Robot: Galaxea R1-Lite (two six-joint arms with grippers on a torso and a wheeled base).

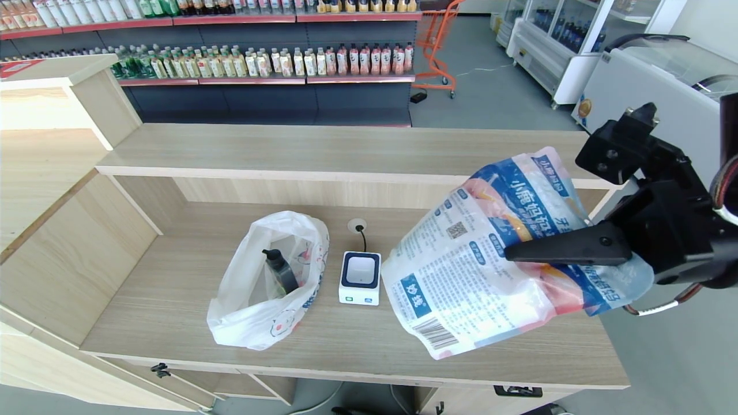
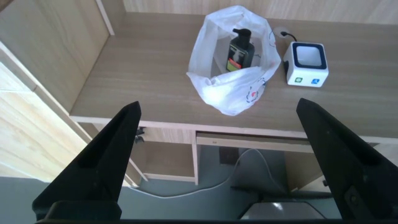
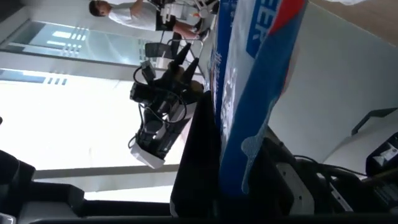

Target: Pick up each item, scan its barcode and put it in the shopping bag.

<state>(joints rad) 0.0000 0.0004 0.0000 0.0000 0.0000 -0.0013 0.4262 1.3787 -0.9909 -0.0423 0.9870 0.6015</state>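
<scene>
My right gripper [image 1: 568,253] is shut on a large blue-and-white refill pouch [image 1: 490,259], held tilted above the right part of the counter, its barcode at the low near corner. In the right wrist view the pouch [image 3: 249,81] is clamped edge-on between the black fingers [image 3: 199,149]. The white scanner [image 1: 360,278] sits on the counter just left of the pouch. A white shopping bag [image 1: 271,282] lies open left of the scanner with a dark pump bottle [image 1: 281,271] inside. My left gripper [image 2: 217,162] hangs open in front of the counter's near edge, facing the bag [image 2: 239,81] and scanner [image 2: 308,63].
The wooden counter [image 1: 173,300] has a raised ledge behind and a side wall at the left. The scanner's cable runs to a hole in the counter [image 1: 357,223]. Store shelves with bottles [image 1: 259,60] and freezers [image 1: 651,69] stand beyond.
</scene>
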